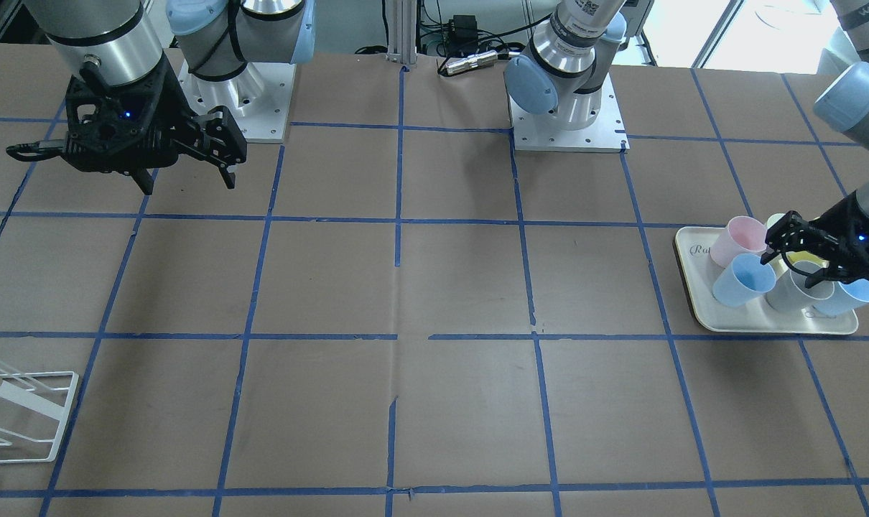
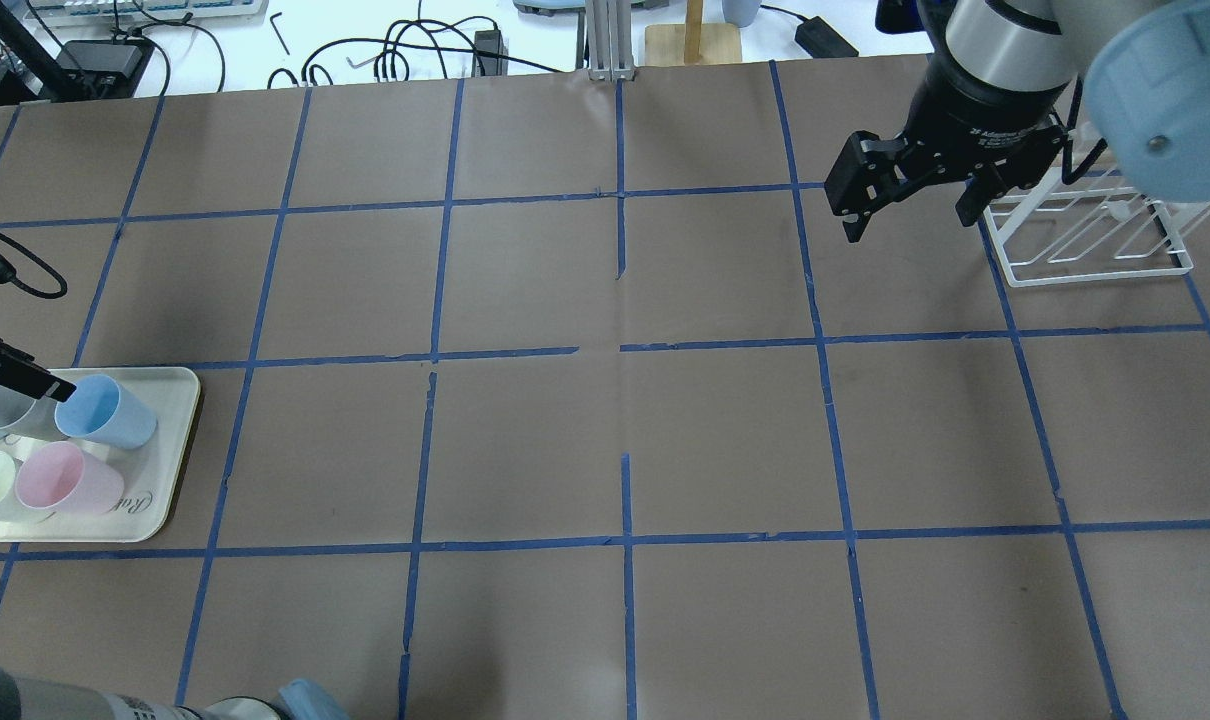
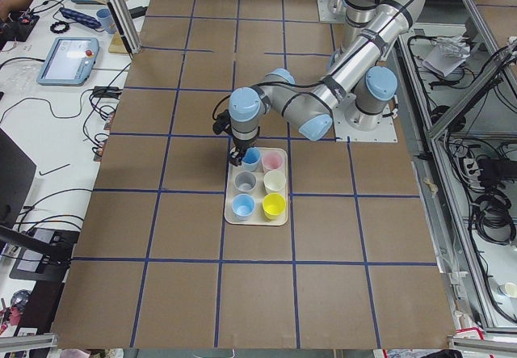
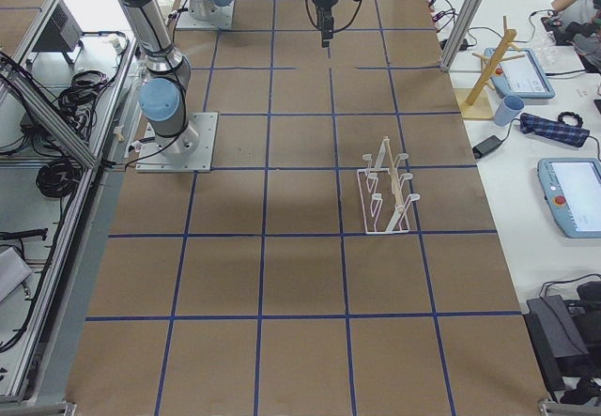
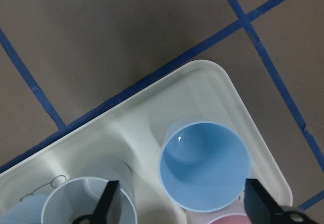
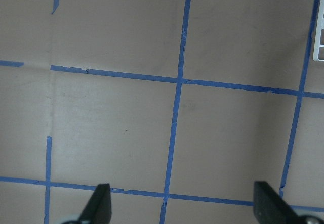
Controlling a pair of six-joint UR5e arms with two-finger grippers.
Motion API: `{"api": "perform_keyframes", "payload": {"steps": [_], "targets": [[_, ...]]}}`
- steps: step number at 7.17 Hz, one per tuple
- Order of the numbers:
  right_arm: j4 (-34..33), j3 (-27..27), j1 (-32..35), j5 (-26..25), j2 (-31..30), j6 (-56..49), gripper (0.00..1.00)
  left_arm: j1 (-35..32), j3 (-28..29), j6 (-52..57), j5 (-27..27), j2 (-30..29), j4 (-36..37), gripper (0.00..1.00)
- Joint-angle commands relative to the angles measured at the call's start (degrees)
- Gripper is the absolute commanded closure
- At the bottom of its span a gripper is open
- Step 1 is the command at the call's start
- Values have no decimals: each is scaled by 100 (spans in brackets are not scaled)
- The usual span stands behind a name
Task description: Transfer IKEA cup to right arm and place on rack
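The pale sky-blue IKEA cup [image 1: 849, 294] stands on the cream tray [image 1: 693, 291] at its end, next to a grey cup [image 1: 801, 289]; it also shows in the exterior left view [image 3: 243, 206]. My left gripper [image 1: 801, 262] is open and empty, a little above the tray. In the left wrist view its fingers straddle a deeper-blue cup [image 5: 205, 166]. My right gripper [image 2: 910, 225] is open and empty, held above the table beside the white wire rack [image 2: 1095, 240]. The rack also shows in the front-facing view [image 1: 25, 416].
The tray also holds a pink cup [image 1: 736, 240], a yellow cup [image 3: 274, 206] and a cream cup [image 3: 275, 183]. The brown table surface [image 2: 615, 440] has a blue tape grid. The arm bases [image 1: 567, 122] stand at the robot's edge of the table.
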Motion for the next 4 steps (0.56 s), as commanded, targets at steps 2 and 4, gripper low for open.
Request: {"api": "perform_keyframes", "payload": {"steps": [2, 4], "targets": [[0, 0, 5, 0, 0, 9, 0, -55, 3, 2, 3, -301, 301, 20], [0, 0, 5, 0, 0, 9, 0, -300, 20, 2, 343, -319, 318, 22]]}}
